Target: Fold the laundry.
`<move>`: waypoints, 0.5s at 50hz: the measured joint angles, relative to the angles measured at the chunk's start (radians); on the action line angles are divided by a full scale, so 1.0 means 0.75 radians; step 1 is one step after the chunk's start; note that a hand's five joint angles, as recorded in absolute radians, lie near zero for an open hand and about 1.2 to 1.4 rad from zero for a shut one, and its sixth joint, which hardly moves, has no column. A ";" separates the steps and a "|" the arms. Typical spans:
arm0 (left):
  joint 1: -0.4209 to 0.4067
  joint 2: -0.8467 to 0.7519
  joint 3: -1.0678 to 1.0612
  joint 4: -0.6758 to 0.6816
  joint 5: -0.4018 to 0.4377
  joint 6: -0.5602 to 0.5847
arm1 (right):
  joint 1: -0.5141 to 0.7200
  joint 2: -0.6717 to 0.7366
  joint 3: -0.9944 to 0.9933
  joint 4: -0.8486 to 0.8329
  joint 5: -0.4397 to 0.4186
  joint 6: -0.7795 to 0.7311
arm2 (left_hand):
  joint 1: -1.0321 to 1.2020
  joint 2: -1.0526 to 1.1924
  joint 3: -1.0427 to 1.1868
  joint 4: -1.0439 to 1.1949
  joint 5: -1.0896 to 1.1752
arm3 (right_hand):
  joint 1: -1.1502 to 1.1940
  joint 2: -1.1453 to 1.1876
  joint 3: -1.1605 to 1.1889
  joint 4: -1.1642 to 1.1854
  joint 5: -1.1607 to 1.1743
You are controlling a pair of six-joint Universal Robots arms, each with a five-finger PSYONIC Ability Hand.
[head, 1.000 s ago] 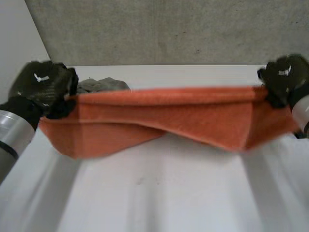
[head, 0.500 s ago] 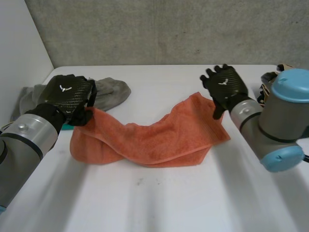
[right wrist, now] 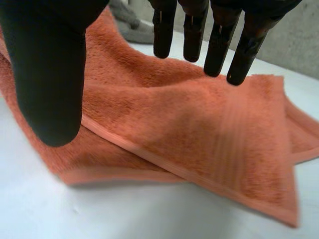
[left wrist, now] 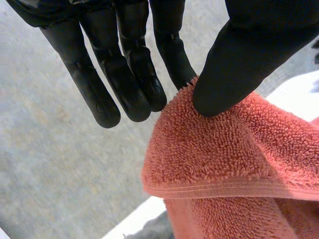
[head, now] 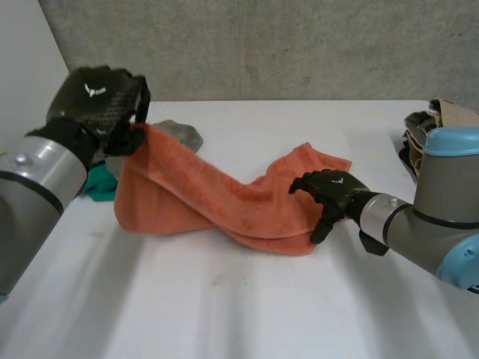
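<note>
Fingers of my left hand (head: 96,97) pinch a raised corner of the towel (head: 209,202) for folding; my right hand (head: 329,193), fingers loose and empty, must next grasp the other end.

— What's behind the towel (head: 224,202)?
— A grey cloth (head: 182,133), mostly covered. The left arm (head: 34,187) hides part of a green cloth (head: 96,183) by the left edge of the table (head: 247,299).
— At the right edge?
— Brown things (head: 449,116), cut off; can't tell what.

A white surface (head: 247,299) runs back to a grey concrete wall (head: 284,45) at 12 o'clock, with a pale side wall (head: 26,67) at 10 o'clock. A crumpled grey cloth (head: 183,134) lies at 11 o'clock, a green cloth (head: 97,183) at 9 o'clock, and a tan-and-dark bundle (head: 449,114) at 2 o'clock, on the surface's edge.
</note>
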State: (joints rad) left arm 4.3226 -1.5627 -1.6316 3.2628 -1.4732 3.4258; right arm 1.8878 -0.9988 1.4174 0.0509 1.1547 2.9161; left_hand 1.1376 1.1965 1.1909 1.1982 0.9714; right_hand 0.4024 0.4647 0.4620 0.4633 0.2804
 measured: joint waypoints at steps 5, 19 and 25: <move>-0.071 -0.002 0.109 -0.033 -0.069 -0.005 | 0.064 0.010 0.008 -0.068 0.006 0.310 | 0.000 0.001 0.000 0.000 0.000 | -0.177 -0.191 -0.213 -0.206 -0.207; -0.114 0.007 0.160 -0.062 -0.090 -0.007 | 0.150 0.147 -0.060 -0.254 0.041 0.374 | 0.000 0.003 0.002 0.005 0.000 | -0.131 -0.170 -0.145 -0.155 -0.135; -0.109 0.020 0.166 -0.063 -0.088 -0.006 | 0.149 0.253 -0.159 -0.259 0.123 0.266 | 0.000 0.003 0.002 0.005 0.000 | 0.178 0.219 0.220 -0.012 0.182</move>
State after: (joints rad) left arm 4.2405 -1.5477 -1.5070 3.2156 -1.5395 3.4214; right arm 1.9997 -0.8091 1.2983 -0.1432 1.2467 3.1159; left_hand 1.1376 1.1989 1.1926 1.2017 0.9714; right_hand 0.5361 0.6292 0.6271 0.4547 0.4173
